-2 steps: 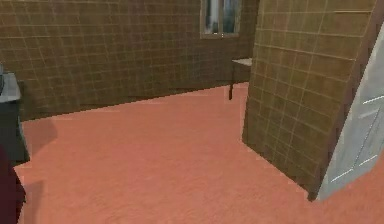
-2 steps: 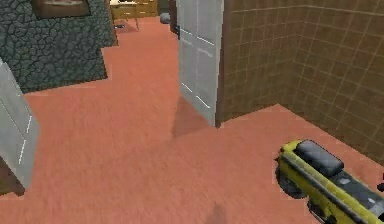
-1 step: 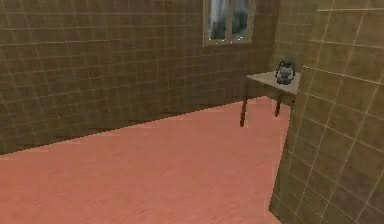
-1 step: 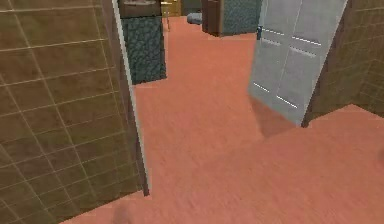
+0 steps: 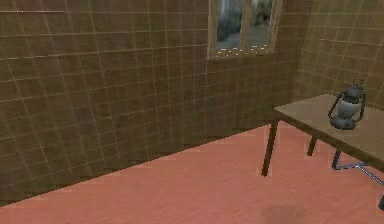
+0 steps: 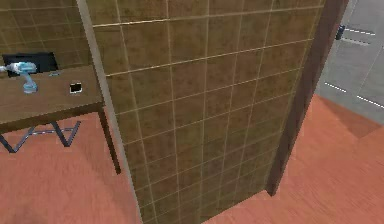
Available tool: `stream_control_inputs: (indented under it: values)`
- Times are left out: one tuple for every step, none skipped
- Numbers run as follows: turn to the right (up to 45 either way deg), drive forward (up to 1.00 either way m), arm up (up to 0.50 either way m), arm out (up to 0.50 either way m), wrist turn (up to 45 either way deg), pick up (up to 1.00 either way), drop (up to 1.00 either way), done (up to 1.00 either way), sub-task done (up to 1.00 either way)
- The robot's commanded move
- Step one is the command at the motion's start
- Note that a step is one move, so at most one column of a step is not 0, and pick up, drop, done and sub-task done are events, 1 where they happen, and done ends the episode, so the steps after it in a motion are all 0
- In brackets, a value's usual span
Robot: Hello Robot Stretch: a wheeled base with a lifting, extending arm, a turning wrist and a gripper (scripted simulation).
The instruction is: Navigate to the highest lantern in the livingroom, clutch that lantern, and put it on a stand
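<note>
Forward view | lantern (image 5: pixel 348 107) upright on table (image 5: pixel 303 114), long axis vertical | gripper state: cannot tell

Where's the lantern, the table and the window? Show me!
lantern (image 5: pixel 348 108), forward view, on its glass body.
table (image 5: pixel 305 112), forward view, on the bare tabletop.
window (image 5: pixel 243 22), forward view, on the pane.

A dark lantern (image 5: pixel 348 107) with a pale globe is standing upright on the brown desk (image 5: pixel 305 113) at the forward view's right. A bent grey metal bar (image 5: pixel 360 168) is showing beneath the desk, on the reddish floor (image 5: pixel 180 185). A framed window (image 5: pixel 243 27) is sitting high in the brown tiled wall (image 5: pixel 100 90) behind.
</note>
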Motion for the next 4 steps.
stream_control_inputs:
  values:
    - [9.0,0.0,0.0,0.0,0.0,0.0,0.0,0.0,0.0]
    - [0.0,0.1,0.0,0.0,0.0,0.0,0.0,0.0,0.0]
    - [24.0,0.0,0.0,0.0,0.0,0.0,0.0,0.0,0.0]
    - [0.0,0.7,0.0,0.0,0.0,0.0,0.0,0.0,0.0]
